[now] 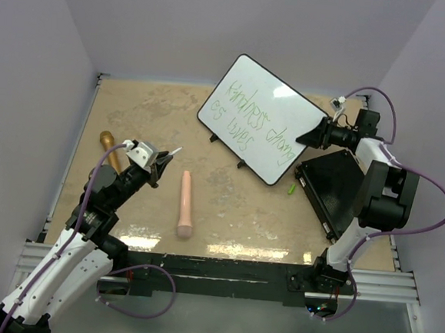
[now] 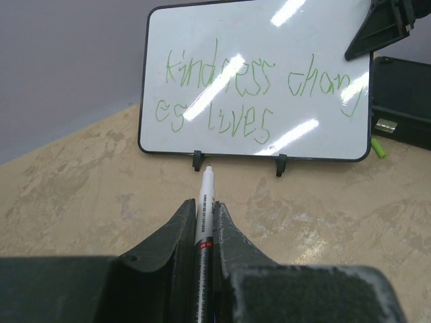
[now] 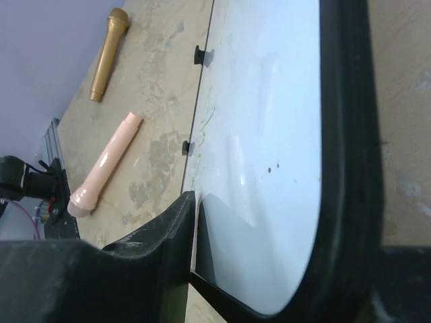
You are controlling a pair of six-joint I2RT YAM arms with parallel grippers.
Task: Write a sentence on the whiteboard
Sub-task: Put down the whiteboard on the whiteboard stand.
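Left tool (image 2: 204, 210) clamped on slim white marker (image 2: 207, 185); right tool (image 1: 308, 136) straddles glossy whiteboard (image 1: 285, 106) rim, grip unclear.

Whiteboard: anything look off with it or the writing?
The whiteboard sits skewed, a corner toward the back wall. The sentence splits "changes" across two lines. A small green piece lies loose beside the black case.

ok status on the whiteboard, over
left gripper shut on marker, tip off whiteboard. right gripper at its edge, grip unclear. sentence written, two green lines. nothing in the way.
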